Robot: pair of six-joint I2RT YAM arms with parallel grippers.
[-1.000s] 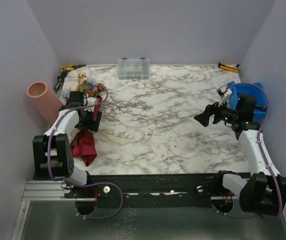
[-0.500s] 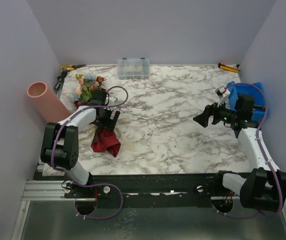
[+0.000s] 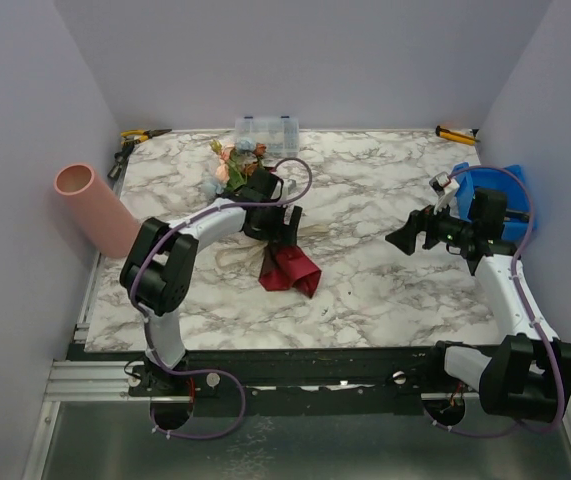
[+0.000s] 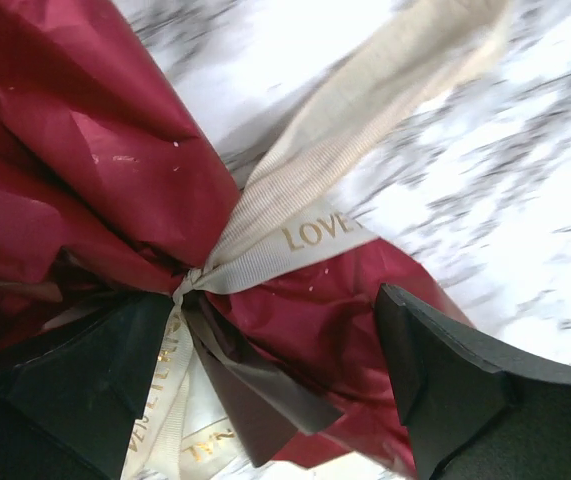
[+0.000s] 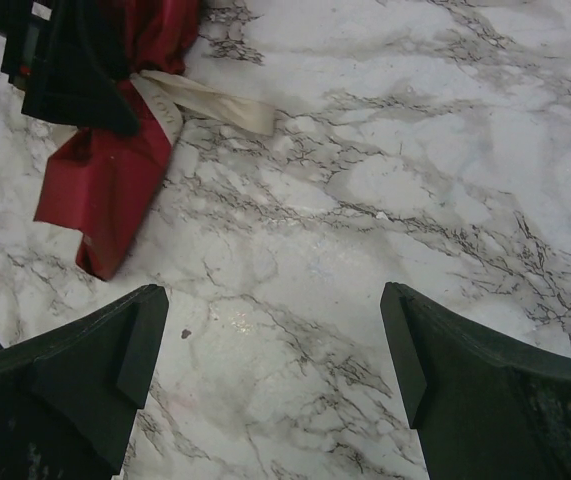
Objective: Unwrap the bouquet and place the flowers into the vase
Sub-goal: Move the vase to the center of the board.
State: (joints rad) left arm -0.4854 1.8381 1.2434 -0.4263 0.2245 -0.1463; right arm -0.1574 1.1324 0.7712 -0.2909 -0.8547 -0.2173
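Maroon paper-wrapped bouquet (image 3: 283, 262) with its beige ribbon (image 4: 295, 235) sits between the left gripper's (image 4: 285, 390) wide-spread fingers, mid-table; grip unclear.

Crinkled maroon paper bouquet (image 4: 85, 150), ribbed cloth ribbon (image 4: 295, 235), glossy marble table (image 3: 365, 200)

Gold lettering showed on the beige ribbon (image 4: 295, 225) tied round the bouquet (image 4: 85, 160): "LOVE" read clearly at mid-frame in the left wrist view. More gold letters ran along the ribbon's lower-left tails, too partial to read.
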